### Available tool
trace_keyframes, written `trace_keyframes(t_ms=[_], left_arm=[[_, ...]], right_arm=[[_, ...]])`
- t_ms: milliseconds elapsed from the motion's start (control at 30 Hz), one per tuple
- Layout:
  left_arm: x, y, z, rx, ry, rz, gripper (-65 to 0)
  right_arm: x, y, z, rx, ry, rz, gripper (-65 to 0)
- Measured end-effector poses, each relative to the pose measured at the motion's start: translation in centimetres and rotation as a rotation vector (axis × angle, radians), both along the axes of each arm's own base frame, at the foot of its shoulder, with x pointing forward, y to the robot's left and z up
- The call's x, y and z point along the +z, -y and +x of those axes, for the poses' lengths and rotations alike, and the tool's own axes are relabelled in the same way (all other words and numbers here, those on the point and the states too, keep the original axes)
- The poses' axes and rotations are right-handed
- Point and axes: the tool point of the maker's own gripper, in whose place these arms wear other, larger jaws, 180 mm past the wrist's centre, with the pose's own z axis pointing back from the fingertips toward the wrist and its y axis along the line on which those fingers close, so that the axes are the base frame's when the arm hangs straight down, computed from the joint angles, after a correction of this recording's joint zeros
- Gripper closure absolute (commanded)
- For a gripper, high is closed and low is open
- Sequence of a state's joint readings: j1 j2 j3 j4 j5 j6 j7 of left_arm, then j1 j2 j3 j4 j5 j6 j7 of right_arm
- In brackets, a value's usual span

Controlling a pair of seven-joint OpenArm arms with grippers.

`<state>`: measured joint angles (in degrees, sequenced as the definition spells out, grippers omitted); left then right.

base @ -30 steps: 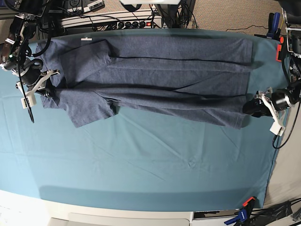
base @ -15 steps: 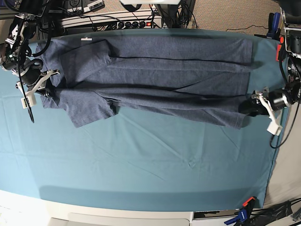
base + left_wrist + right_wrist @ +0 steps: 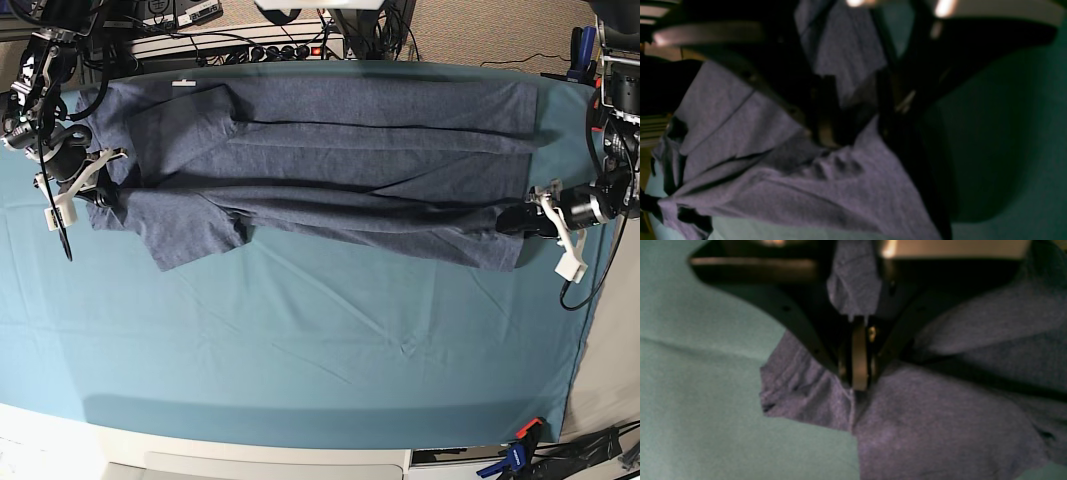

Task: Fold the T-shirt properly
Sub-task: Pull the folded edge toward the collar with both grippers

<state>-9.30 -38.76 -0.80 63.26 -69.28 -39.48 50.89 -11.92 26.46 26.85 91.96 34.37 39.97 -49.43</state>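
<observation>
The blue-grey T-shirt (image 3: pixel 330 170) lies stretched sideways along the back of the teal table cloth (image 3: pixel 320 330), folded lengthwise into long layers. My right gripper (image 3: pixel 100 192) is at the shirt's sleeve end. In the right wrist view that gripper (image 3: pixel 858 386) is shut on a pinched ridge of the T-shirt (image 3: pixel 940 413). My left gripper (image 3: pixel 515 222) is at the hem corner. In the left wrist view its jaws (image 3: pixel 857 130) stand partly apart over the hem, with T-shirt cloth (image 3: pixel 756 150) between them and wrinkled under the tips.
A power strip (image 3: pixel 270 50) and cables run behind the table's back edge. One blue clamp (image 3: pixel 520 440) holds the cloth at the front right corner, and another clamp (image 3: pixel 583 45) sits at the back right. The table cloth ends close to the outer side of my left gripper.
My left gripper has slid inward onto the shirt's hem corner. The right gripper and the shirt have stayed in place.
</observation>
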Motion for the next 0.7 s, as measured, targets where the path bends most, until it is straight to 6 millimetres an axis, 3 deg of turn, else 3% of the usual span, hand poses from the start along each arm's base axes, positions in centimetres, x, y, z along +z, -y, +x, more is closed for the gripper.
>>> trace_keyframes(t_ms=[67, 100, 533, 700], left_arm=[[0.0, 0.0, 0.0, 0.0, -0.001, -0.001, -1.5], [0.1, 0.1, 0.0, 0.002, 0.001, -0.009, 0.0], [2.3, -0.7, -0.9, -0.021, -0.05, -0.106, 0.0], [2.2, -1.6, -1.6, -0.041, -0.079, -0.068, 0.0]], right_arm=[[0.0, 0.0, 0.0, 0.0, 0.0, 0.0, 0.0], [0.0, 0.0, 0.0, 0.0, 0.0, 0.0, 0.0], [0.2, -0.9, 0.0, 0.007, 0.001, 0.065, 0.0], [0.1, -0.8, -0.1, 0.007, -0.009, 0.062, 0.0]])
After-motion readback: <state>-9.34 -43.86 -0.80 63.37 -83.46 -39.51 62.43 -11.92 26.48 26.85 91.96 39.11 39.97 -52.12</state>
